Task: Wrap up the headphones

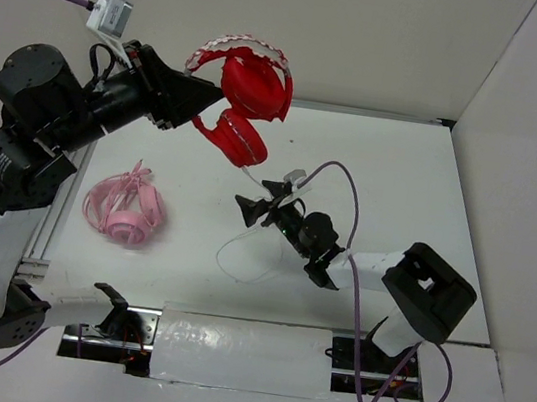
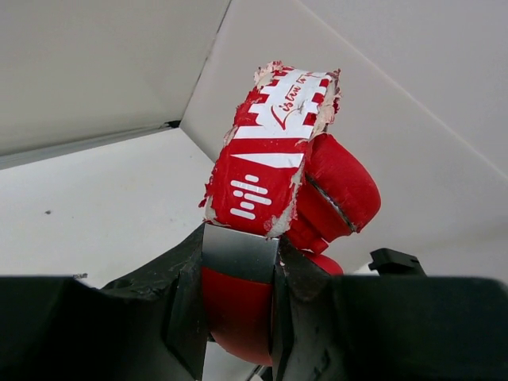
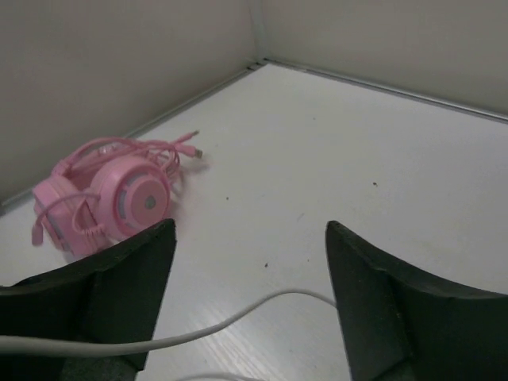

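My left gripper point(image 1: 195, 99) is shut on the worn headband of the red headphones point(image 1: 250, 87) and holds them up in the air over the back of the table. In the left wrist view the headband point(image 2: 270, 159) sits clamped between my left gripper's point(image 2: 238, 248) jaws, with one red cup point(image 2: 341, 186) to its right. The thin white cable point(image 1: 240, 257) hangs from the lower cup and loops on the table. My right gripper point(image 1: 252, 209) stands open low over that loop. In its own view the cable point(image 3: 238, 317) runs across between the two spread fingers of my right gripper point(image 3: 250, 238), touching neither clearly.
Pale pink headphones point(image 1: 124, 205) with a bundled pink cord lie on the table's left part, also in the right wrist view as pink headphones point(image 3: 111, 198). White walls point(image 1: 519, 148) close in the back and right. A taped strip point(image 1: 247, 344) runs along the near edge.
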Available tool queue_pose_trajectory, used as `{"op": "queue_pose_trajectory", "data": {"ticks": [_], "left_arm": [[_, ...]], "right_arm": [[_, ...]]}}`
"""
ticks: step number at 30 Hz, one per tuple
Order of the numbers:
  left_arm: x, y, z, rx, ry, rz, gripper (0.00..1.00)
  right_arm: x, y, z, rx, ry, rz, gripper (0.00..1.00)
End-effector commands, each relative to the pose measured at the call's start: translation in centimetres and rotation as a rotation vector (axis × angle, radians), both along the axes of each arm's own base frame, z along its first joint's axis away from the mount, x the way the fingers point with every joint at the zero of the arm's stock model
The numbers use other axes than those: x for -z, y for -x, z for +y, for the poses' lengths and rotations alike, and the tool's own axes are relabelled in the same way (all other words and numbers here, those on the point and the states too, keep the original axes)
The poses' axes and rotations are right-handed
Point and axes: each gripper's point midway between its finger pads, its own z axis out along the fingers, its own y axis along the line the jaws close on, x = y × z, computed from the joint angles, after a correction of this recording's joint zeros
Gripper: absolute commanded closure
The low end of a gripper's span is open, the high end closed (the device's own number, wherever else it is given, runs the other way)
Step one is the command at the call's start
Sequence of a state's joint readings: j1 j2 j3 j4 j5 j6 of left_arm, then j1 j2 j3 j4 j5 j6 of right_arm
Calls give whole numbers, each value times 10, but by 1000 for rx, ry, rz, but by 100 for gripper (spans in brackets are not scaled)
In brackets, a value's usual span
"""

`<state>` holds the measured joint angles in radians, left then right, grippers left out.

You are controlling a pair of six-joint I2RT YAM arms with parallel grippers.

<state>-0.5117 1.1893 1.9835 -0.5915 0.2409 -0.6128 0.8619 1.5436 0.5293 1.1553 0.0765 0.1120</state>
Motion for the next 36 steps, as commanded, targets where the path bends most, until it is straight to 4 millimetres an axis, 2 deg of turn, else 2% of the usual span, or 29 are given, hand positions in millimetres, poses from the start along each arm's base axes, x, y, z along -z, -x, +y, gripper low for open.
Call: {"op": "queue_pose_trajectory", "data": {"ticks": [1,3,4,6,7,8,9,10,12,13,14,15,16,17,19,20,21,22,23,24,26,28,29,30,31,32,34,35,36], "left_arm": [[-23,17,-6,85,82,-84,100],[-10,23,-13,141,52,-70,100],[-3,24,-15,157,37,-49,100],[7,27,-18,183,24,-37,100],[6,30,-17,191,24,-55,100],[20,31,-23,224,1,-37,100],[23,35,-24,244,-12,-42,100],[27,41,-22,258,-23,-48,100],[50,48,-30,337,-72,-55,100],[73,52,-33,379,-108,-43,100],[72,57,-34,404,-109,-50,100],[83,57,-36,425,-134,-57,100],[99,56,-39,448,-150,-35,100],[105,58,-41,474,-159,-36,100],[123,67,-50,585,-173,-16,100],[126,69,-52,621,-176,-25,100],[131,82,-55,713,-180,-34,100],[142,83,-58,752,-186,-15,100],[145,84,-59,774,-189,-16,100],[152,85,-61,799,-197,-14,100],[159,83,-63,802,-217,-19,100],[179,77,-67,778,-243,36,100],[187,72,-70,752,-260,44,100],[204,64,-75,701,-287,82,100],[212,61,-77,686,-299,102,100],[219,58,-79,686,-311,109,100],[238,57,-88,729,-333,141,100],[249,54,-95,743,-353,157,100],[257,51,-97,736,-371,184,100]], "right_arm": [[-69,-19,-4,53,-222,-125,22],[-75,-21,-5,41,-206,-154,42],[-76,-20,-6,30,-191,-163,65],[-76,-11,-5,-34,-150,-168,85],[-73,-13,-11,-38,-131,-165,99],[-72,-12,-14,-51,-115,-163,100],[-69,-5,-15,-86,-68,-162,100],[-66,-11,-22,-80,-30,-157,100],[-49,-13,-33,-93,92,-107,100],[-46,-30,-55,-33,149,-86,100],[-40,-26,-56,-52,186,-75,100],[-43,-30,-63,-43,214,-73,100],[-42,-42,-78,10,233,-53,100],[-35,-45,-89,37,276,-15,100],[-44,-63,-107,113,328,-31,100],[-28,-73,-125,144,381,39,100],[-45,-84,-131,161,377,32,100],[-45,-90,-136,162,390,52,100],[-32,-98,-151,180,425,121,100],[-43,-107,-154,183,436,109,100],[-43,-112,-166,206,469,148,100],[-57,-116,-171,224,496,159,100],[-77,-118,-170,223,496,129,100],[-84,-117,-168,210,502,125,100],[-81,-111,-166,181,520,160,100],[-100,-112,-162,169,522,128,100],[-92,-106,-156,142,557,196,100],[-104,-106,-147,129,574,178,100],[-97,-102,-145,128,596,221,100]]}}
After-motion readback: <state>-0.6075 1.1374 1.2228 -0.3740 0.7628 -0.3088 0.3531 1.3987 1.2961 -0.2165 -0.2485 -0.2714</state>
